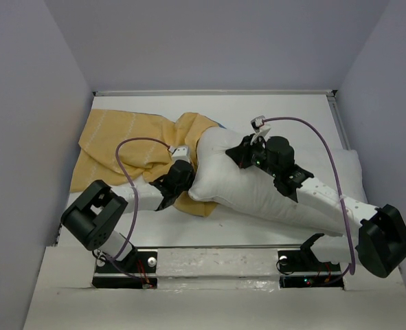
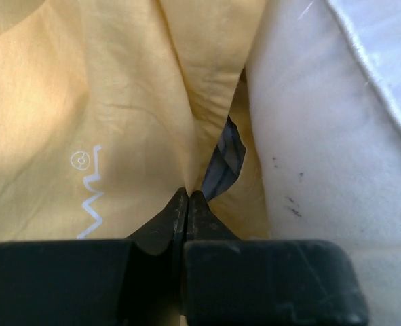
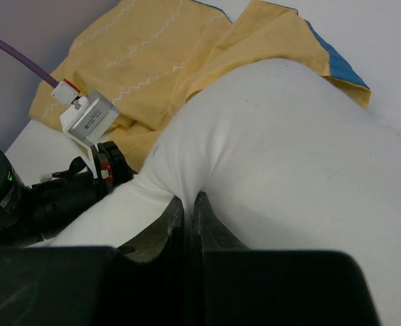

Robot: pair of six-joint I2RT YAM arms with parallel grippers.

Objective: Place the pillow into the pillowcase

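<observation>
Seemed at the stuffing step, hardly begun. Clamped left gripper [image 2: 188, 197] on a pillowcase [image 1: 127, 141] fold by the pillow's left end. Pinched right gripper [image 3: 188, 200] on pillow [image 1: 257, 196], mid-table toward the right edge, not yet inside. Likely needed next: opening the mouth, pushing pillow leftward in.

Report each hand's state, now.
Left hand: closed, pinching a fold of the yellow pillowcase.
Right hand: closed, pinching fabric of the white pillow.
</observation>
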